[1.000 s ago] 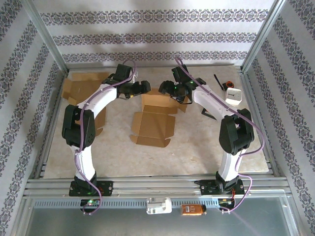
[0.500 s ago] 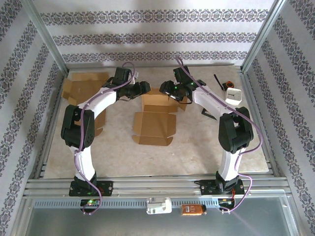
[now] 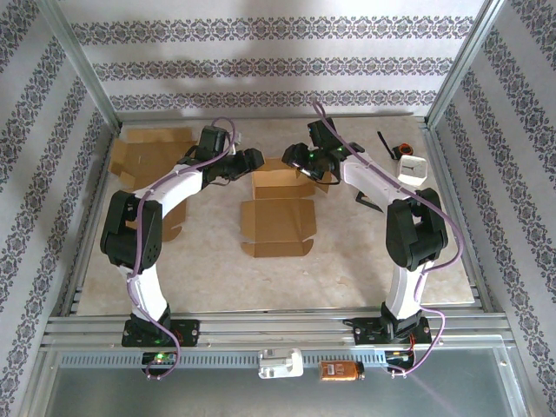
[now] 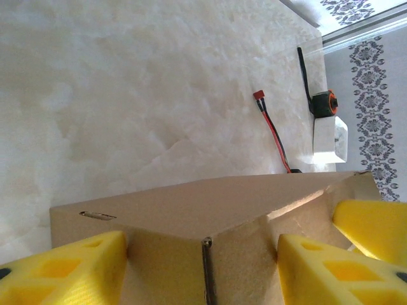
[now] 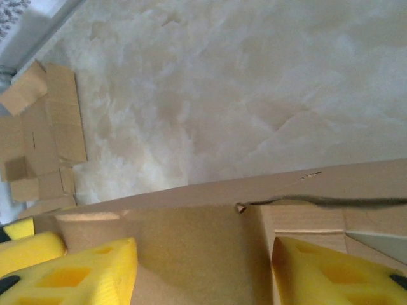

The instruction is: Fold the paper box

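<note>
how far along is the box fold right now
Done: the paper box has its back wall standing. In hand: the left hand and right hand each straddle an end of that wall, cardboard between their fingers; grip unclear. Left: the front flaps lie flat on the table, so most folding remains.

Top camera: high at 6 o'clock, looking down toward 12. My two wrist cameras: close up, both on the paper box (image 4: 191, 216).

no readable text, labels or numbers
</note>
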Available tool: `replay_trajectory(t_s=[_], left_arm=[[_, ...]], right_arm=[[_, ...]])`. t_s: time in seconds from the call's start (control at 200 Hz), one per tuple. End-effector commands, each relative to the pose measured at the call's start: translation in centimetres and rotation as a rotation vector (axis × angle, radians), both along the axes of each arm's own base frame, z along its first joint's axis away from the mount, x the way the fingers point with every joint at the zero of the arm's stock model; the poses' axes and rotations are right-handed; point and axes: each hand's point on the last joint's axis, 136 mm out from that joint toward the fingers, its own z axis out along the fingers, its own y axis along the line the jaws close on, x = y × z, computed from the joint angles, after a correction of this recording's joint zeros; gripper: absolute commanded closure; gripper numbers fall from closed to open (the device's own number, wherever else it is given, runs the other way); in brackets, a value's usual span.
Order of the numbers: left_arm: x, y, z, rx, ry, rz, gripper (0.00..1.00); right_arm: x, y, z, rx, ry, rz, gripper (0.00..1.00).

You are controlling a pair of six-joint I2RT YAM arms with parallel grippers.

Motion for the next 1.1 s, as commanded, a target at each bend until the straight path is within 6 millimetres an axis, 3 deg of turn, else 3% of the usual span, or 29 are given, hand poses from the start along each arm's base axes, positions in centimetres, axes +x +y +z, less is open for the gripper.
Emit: replay_trajectory(t_s=[0.0, 0.19, 0.305, 0.415, 0.48, 0.675, 0.914, 1.099], left_arm=[[-1.8, 0.5, -1.9, 0.086, 0.072, -0.002, 0.38], [-1.7, 0.8, -2.3, 0.122, 0.085, 0.000, 0.38], [-1.6, 0.6, -2.2, 0.134, 0.085, -0.007, 0.38], [-1.4, 0.7, -2.2, 0.143, 0.089, -0.006, 0.38], [-1.3, 0.7, -2.1, 0.146, 0.090, -0.008, 0.38], [-1.3, 0.6, -2.3, 0.156, 0.097, -0.011, 0.38], [-1.1, 0.4, -2.8, 0.160, 0.118, -0.021, 0.38], [-1.0, 0.4, -3.0, 0.177, 0.123, -0.029, 0.38]], right_arm=[[-1.4, -1.3, 0.8, -0.032, -0.017, 0.018, 0.34], [-4.2, -3.9, 2.3, -0.069, -0.095, 0.031, 0.27], [-5.6, -5.9, 1.3, -0.098, -0.115, -0.021, 0.23], [-5.9, -7.0, -1.4, -0.040, -0.095, -0.073, 0.21], [-5.6, -7.2, -3.0, -0.021, -0.098, -0.092, 0.23], [-3.9, -5.6, -7.0, -0.071, -0.108, -0.048, 0.28], [-0.2, -5.3, -8.4, -0.097, -0.211, -0.118, 0.29], [0.7, -4.7, -9.7, -0.067, -0.240, -0.124, 0.31]])
